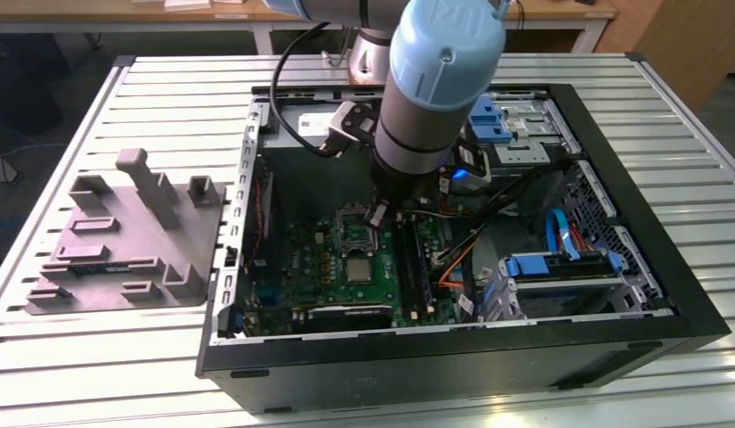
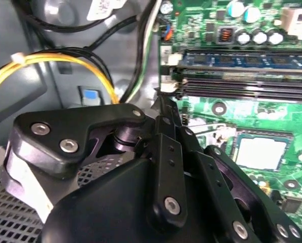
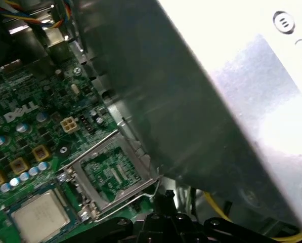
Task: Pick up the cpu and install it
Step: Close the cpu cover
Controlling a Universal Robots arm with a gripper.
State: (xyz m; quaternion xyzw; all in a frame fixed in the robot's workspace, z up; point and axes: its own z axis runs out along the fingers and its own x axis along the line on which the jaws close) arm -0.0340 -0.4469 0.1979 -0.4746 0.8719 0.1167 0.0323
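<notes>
Open computer case [image 1: 653, 294] on a slatted metal table [image 1: 94, 357]; grey tray [image 1: 118, 245] beside. Gripper [image 1: 376, 214] above the cpu [image 1: 359, 268] seated on the green board [image 1: 332, 267]; closed on nothing. Print on the board reads DELL.

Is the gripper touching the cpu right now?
Apart. In the first wrist view the cpu lies flat on the motherboard, with bare board and the open socket frame between it and the gripper.

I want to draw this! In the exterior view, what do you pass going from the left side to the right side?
Grey tray → green motherboard with the cpu sitting in it → orange cables → blue drive bracket → black case wall on the exterior view's right.
</notes>
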